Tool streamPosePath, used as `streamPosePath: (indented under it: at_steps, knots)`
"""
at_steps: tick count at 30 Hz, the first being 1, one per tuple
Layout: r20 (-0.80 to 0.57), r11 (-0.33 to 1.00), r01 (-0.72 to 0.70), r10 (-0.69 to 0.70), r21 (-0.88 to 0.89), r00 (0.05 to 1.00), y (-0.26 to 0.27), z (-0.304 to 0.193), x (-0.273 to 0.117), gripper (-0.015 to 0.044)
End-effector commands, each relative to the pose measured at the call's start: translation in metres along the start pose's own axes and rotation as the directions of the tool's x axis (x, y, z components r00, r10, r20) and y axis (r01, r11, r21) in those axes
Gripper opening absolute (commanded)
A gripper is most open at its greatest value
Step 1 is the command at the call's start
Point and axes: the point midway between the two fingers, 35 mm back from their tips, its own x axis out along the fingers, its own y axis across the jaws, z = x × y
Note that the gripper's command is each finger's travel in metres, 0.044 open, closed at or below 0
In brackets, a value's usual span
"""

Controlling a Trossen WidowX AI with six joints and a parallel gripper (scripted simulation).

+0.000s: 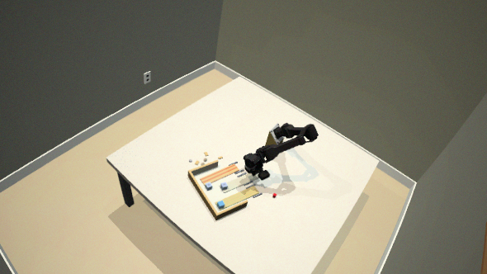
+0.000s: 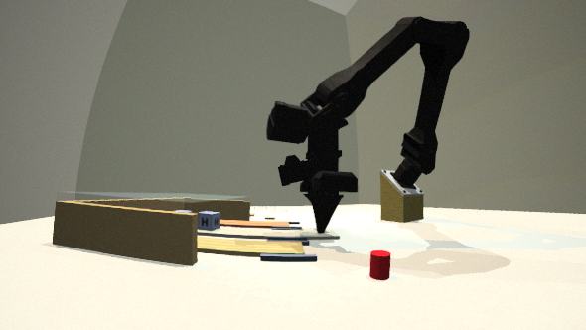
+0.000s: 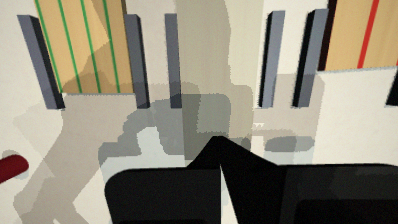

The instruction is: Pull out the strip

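A blue cube marked H (image 2: 209,220) (image 1: 224,186) rests on the pale middle strip (image 1: 239,184) (image 2: 330,236) (image 3: 207,45). The strip's near end sticks out past the dark guide rails. My gripper (image 2: 322,231) (image 3: 218,138) is shut and holds nothing between its fingers; its tips are down at the top of the strip, near that outer end. In the top view the arm hides the tips. A second blue cube (image 1: 209,186) is farther in, and a third (image 1: 220,204) is on the green-lined strip (image 1: 243,197) (image 2: 248,245) (image 3: 70,45).
A red-lined strip (image 1: 219,174) (image 2: 253,223) (image 3: 345,40) lies on the other side. Wooden walls (image 2: 124,229) enclose the strips on three sides, with a clear sheet (image 2: 149,194) above. A red cylinder (image 1: 274,195) (image 2: 379,265) (image 3: 12,169) stands nearby. Small pieces lie beyond the far wall.
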Motion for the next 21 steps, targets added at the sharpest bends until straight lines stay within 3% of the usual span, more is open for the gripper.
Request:
streamPosePath:
  at_steps: [1,21]
  knots:
    - [-0.022,1.000,0.001,-0.001,0.008,1.000,-0.001,-0.013,0.005,0.0000]
    - [-0.024,1.000,0.001,-0.001,0.009,1.000,0.000,-0.043,0.004,0.0000]
